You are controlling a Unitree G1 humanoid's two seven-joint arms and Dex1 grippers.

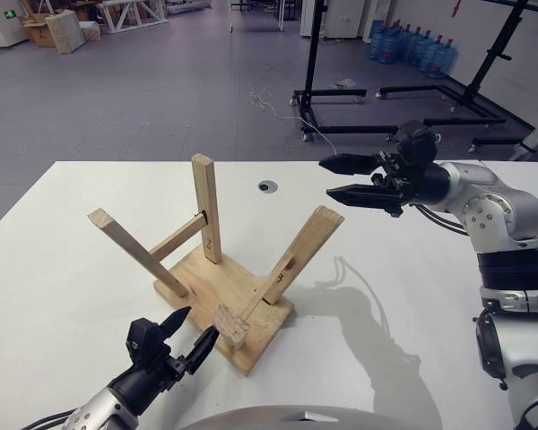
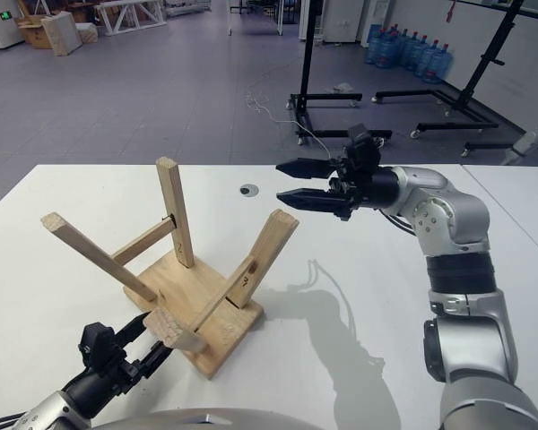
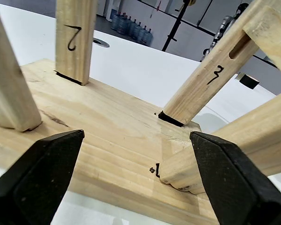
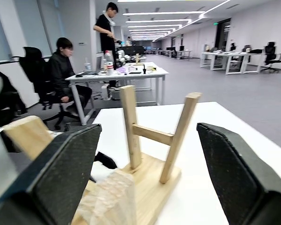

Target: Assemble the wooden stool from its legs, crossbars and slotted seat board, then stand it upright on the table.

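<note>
The wooden stool lies upside down, its seat board [image 1: 211,287] flat on the white table [image 1: 72,322]. Four legs stick up and splay outward: a far leg marked 2 [image 1: 207,208], a left leg [image 1: 136,252], a right leg [image 1: 303,253] and a short-looking near leg [image 1: 229,324]. A crossbar [image 1: 177,238] joins the two left legs, and another crossbar [image 1: 255,305] joins the two right ones. My left gripper [image 1: 202,321] is open at the board's near edge, its fingers [image 3: 37,178] close to the near leg. Above and beyond the right leg, my right gripper [image 1: 326,176] hangs open and empty.
A round grommet hole [image 1: 267,186] sits in the table behind the stool. Beyond the table's far edge are black wheeled stands [image 1: 341,90] and blue water bottles [image 1: 412,45] on the floor. Bare tabletop lies to the right and left of the stool.
</note>
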